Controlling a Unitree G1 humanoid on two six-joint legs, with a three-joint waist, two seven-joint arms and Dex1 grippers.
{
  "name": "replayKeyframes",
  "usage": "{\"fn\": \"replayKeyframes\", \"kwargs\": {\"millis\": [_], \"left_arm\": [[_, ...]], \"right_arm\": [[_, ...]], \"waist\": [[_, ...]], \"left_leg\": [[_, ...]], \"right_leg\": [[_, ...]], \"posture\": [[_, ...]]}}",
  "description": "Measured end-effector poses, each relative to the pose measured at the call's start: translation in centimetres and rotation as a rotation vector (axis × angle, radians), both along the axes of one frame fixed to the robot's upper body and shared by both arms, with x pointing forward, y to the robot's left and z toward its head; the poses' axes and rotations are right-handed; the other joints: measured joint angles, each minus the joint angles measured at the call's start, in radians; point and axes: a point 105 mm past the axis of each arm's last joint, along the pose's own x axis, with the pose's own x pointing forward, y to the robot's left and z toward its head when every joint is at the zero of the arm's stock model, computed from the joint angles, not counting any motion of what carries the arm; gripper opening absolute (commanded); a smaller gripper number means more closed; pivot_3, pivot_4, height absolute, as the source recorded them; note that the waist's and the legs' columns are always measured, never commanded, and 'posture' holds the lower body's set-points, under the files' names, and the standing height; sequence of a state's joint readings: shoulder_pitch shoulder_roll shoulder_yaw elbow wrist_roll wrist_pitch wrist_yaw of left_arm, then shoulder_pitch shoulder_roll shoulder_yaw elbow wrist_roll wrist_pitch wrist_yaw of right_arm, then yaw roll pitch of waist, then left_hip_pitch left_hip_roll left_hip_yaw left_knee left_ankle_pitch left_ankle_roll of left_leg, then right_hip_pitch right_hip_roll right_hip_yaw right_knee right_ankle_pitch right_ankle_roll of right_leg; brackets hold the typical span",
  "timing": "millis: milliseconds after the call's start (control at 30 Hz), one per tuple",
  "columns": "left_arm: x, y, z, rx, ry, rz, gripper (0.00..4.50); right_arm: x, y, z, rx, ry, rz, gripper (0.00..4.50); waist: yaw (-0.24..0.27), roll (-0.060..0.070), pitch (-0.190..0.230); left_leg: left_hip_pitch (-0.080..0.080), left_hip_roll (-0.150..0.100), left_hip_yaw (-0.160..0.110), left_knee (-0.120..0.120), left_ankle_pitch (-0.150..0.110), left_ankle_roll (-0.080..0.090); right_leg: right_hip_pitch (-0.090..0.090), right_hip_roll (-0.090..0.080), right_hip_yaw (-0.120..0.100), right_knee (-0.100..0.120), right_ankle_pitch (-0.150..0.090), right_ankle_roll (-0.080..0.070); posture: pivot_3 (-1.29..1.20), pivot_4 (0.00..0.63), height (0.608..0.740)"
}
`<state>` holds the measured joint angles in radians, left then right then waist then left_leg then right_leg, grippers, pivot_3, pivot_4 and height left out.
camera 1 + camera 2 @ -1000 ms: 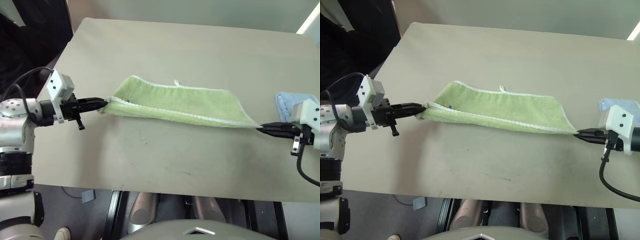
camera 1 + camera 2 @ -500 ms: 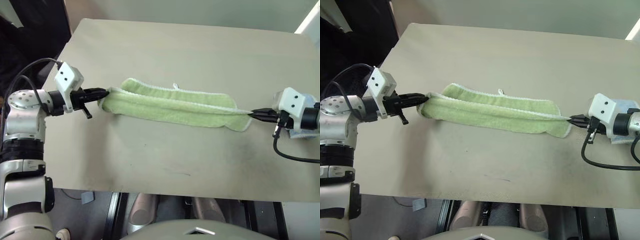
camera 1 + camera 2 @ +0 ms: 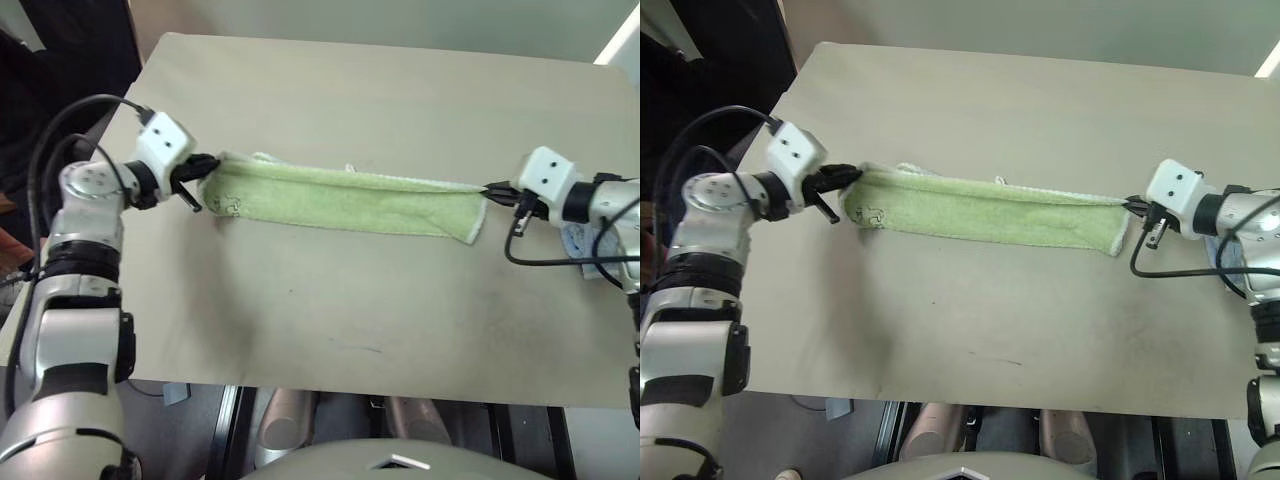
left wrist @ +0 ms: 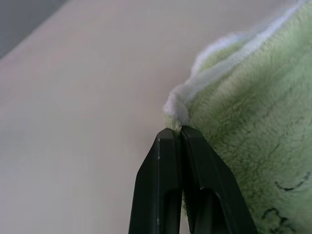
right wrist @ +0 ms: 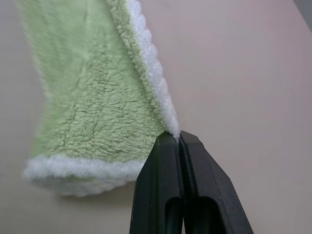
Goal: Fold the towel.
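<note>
The light green towel (image 3: 345, 198) lies stretched as a long, narrow folded band across the middle of the tan table (image 3: 330, 300). A dark logo (image 3: 872, 212) shows near its left end. My left gripper (image 3: 207, 163) is shut on the towel's left corner, and the wrist view shows the whitish edging (image 4: 176, 108) pinched at its black fingertips (image 4: 171, 139). My right gripper (image 3: 490, 188) is shut on the right corner, with the stitched white edge (image 5: 155, 83) running up from its tips. The towel (image 5: 87, 92) hangs in a fold below that edge.
A light blue folded towel (image 3: 580, 242) sits at the table's right edge, mostly behind my right arm. A black cable (image 3: 545, 262) loops from the right wrist over the table. Bare tabletop lies in front of and beyond the green towel.
Both grippers have carried the towel's corners away from me across the table. The near layer has come over the far one, so the towel is now a narrower, flatter band.
</note>
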<state>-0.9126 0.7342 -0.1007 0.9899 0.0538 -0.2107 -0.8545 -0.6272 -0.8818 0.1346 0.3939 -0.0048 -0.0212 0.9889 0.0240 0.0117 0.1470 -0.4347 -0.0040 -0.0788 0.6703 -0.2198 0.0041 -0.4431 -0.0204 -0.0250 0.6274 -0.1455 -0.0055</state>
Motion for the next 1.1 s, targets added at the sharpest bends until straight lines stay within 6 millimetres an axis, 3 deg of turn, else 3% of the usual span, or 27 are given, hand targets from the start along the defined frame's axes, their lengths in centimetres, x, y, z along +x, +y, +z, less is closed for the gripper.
{"fn": "replayKeyframes", "kwargs": {"millis": [133,200,400,567,600,833,967,1100], "left_arm": [[0.8,-0.8,-0.2,0.051,-0.022,0.002,0.00],[1.1,-1.0,-0.2,0.053,-0.034,0.006,0.56],[1.5,0.4,-0.8,0.063,-0.057,0.112,2.53],[2.3,-0.2,0.8,0.037,-0.148,0.138,4.21],[2.4,-0.3,1.1,0.001,-0.162,0.147,4.21],[2.6,1.4,2.9,-0.207,-0.202,0.265,4.21],[2.3,2.1,3.2,-0.260,-0.207,0.283,4.21],[1.7,2.2,2.8,-0.314,-0.194,0.256,4.21]], "right_arm": [[1.4,-0.4,-0.9,-0.052,-0.029,-0.032,0.01],[1.7,-0.7,-0.8,-0.074,-0.047,-0.037,0.44],[1.6,-2.5,-1.4,-0.115,-0.032,-0.084,2.35],[0.9,-3.2,-2.0,-0.131,-0.021,-0.089,4.05],[0.9,-3.4,-1.9,-0.130,-0.028,-0.096,4.36],[-1.0,-6.2,1.0,0.119,-0.079,-0.323,4.36],[-2.8,-6.7,-0.3,0.309,0.022,-0.443,4.44],[-5.1,-4.2,-2.3,0.611,0.223,-0.514,4.44]], "waist": [[0.000,0.000,0.000],[0.000,0.000,0.000],[0.000,0.000,0.000],[0.004,0.000,0.000],[0.004,0.000,0.000],[0.005,0.000,0.000],[0.004,0.000,0.000],[0.002,0.000,0.000]], "left_leg": [[0.000,0.000,0.000,0.000,0.002,0.000],[0.000,0.000,0.000,0.000,0.003,0.000],[0.000,0.000,0.000,-0.001,0.002,0.000],[0.000,0.000,0.001,-0.001,0.002,0.000],[0.000,0.000,0.001,-0.001,0.002,0.000],[0.000,0.000,0.002,-0.003,0.005,-0.004],[0.000,-0.001,0.002,-0.003,0.009,-0.011],[0.000,-0.001,0.003,-0.003,0.010,-0.011]], "right_leg": [[0.000,0.000,0.000,0.000,0.003,-0.001],[0.000,0.000,0.000,0.000,0.004,-0.001],[0.000,0.000,0.000,-0.001,0.004,-0.001],[0.000,0.000,0.000,-0.001,0.004,-0.001],[0.000,0.000,0.000,-0.001,0.004,-0.001],[0.000,0.000,0.000,-0.001,0.002,-0.001],[0.000,0.000,0.000,-0.001,0.000,0.000],[0.000,0.001,0.001,-0.001,-0.003,0.001]], "posture": [[0.00,0.150,0.735],[0.00,0.150,0.735],[0.00,0.150,0.735],[0.00,0.150,0.735],[0.00,0.150,0.735],[0.00,0.150,0.735],[0.00,0.150,0.735],[0.00,0.150,0.735]]}}
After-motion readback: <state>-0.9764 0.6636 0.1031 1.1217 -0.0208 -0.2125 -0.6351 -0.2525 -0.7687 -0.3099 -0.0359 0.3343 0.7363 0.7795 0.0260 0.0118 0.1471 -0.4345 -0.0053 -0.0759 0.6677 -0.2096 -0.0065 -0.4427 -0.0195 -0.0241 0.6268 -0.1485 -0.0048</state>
